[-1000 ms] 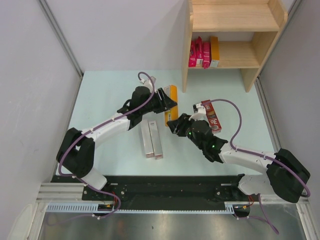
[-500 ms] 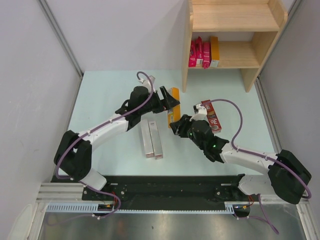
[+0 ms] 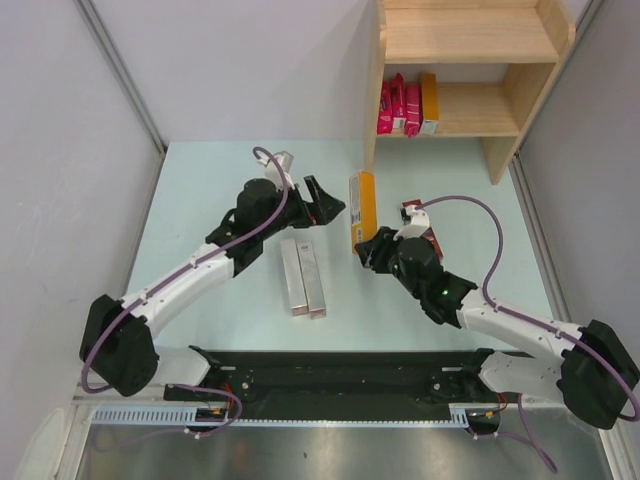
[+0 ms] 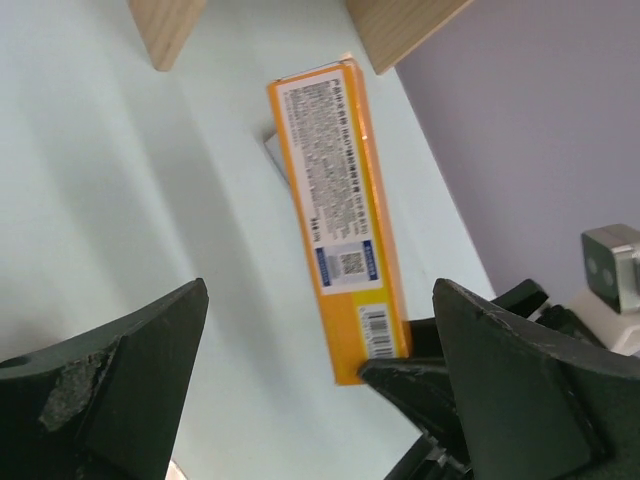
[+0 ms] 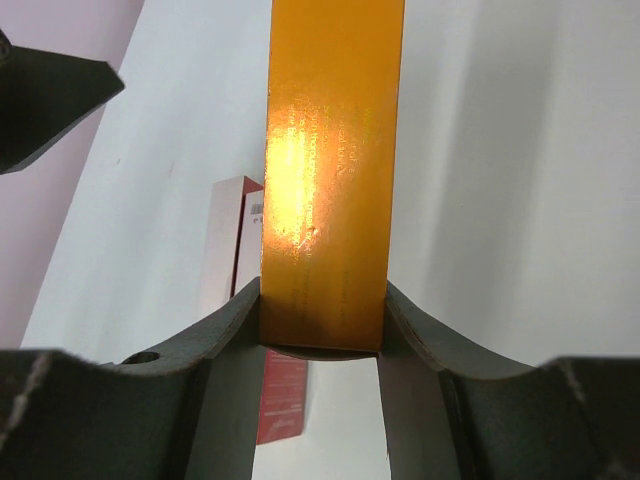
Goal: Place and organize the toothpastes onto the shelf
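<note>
Pale desk (image 3: 190,200): wooden shelf (image 3: 468,38) at 1 o'clock, two silver boxes (image 3: 303,278) centre, dark red box (image 3: 429,228) toward 3.

The left arm reaches from the table's near-left corner towards its middle, and the left gripper (image 3: 325,202) has its jaws spread wide, holding nothing. The right arm stretches in from the near-right corner, with the right gripper (image 3: 366,243) clamped on one end of an orange-yellow carton (image 3: 362,200).

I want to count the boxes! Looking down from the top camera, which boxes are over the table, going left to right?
silver-grey cartons, two side by side → orange carton, pinched by the right gripper → dark red carton
</note>
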Tool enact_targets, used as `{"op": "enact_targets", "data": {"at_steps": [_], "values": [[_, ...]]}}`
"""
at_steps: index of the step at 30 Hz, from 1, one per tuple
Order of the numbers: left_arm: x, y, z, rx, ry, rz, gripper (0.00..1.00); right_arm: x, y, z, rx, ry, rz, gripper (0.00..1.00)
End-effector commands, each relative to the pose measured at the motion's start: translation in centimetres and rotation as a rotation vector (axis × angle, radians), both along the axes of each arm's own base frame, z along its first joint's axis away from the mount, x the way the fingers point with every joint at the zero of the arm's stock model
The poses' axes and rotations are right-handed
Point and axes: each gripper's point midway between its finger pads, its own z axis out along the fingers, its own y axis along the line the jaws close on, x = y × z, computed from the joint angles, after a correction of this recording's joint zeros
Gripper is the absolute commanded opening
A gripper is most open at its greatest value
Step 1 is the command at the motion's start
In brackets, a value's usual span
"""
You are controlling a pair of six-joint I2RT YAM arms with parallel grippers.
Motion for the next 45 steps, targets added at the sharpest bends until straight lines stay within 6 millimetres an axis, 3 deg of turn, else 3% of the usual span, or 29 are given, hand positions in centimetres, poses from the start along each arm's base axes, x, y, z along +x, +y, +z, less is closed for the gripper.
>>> {"op": "enact_targets", "data": {"at_steps": [1, 6, 14, 17, 20, 21, 23, 24, 27, 31, 36, 41, 45], "values": [[0.1, 2.5, -0.8, 0.109, -0.044, 0.076, 1.00, 0.7, -1.3, 3.0, 0.006, -0.076, -0.035, 0.12], [-0.2, 5.8, -3.4, 0.296, -0.001, 0.213, 1.00, 0.5, -2.6, 3.1, -0.019, -0.072, -0.050, 0.11], [-1.5, 9.0, -4.6, 0.433, 0.047, 0.289, 1.00, -0.6, -3.8, 4.7, -0.008, -0.084, -0.048, 0.10], [-2.3, 9.5, -5.2, 0.444, 0.065, 0.286, 1.00, -0.9, -4.4, 6.9, 0.003, -0.117, -0.058, 0.09], [-3.3, 9.4, -6.1, 0.435, 0.093, 0.254, 0.99, -1.1, -5.1, 7.8, -0.030, -0.111, -0.065, 0.07], [-3.8, 9.5, -6.8, 0.436, 0.113, 0.247, 1.00, -0.8, -5.1, 9.5, -0.025, -0.136, -0.067, 0.06], [-4.4, 9.5, -7.2, 0.427, 0.126, 0.233, 1.00, -0.4, -5.4, 10.5, -0.048, -0.140, -0.075, 0.06], [-4.7, 9.6, -7.7, 0.427, 0.136, 0.229, 1.00, -0.3, -5.5, 12.2, -0.046, -0.167, -0.074, 0.06], [-5.5, 9.6, -8.2, 0.420, 0.152, 0.209, 1.00, 0.5, -6.1, 13.6, -0.071, -0.175, -0.091, 0.05], [-6.1, 9.8, -8.1, 0.424, 0.153, 0.196, 1.00, 2.3, -7.5, 17.5, -0.088, -0.239, -0.139, 0.04], [-6.3, 10.0, -6.8, 0.425, 0.128, 0.187, 1.00, 6.4, -9.7, 18.2, -0.122, -0.220, -0.182, 0.03], [-6.6, 10.2, -6.5, 0.427, 0.121, 0.187, 1.00, 8.6, -11.0, 18.5, -0.153, -0.192, -0.199, 0.03], [-6.8, 10.1, -6.6, 0.428, 0.127, 0.177, 1.00, 9.9, -13.0, 17.6, -0.181, -0.149, -0.246, 0.03]]}}
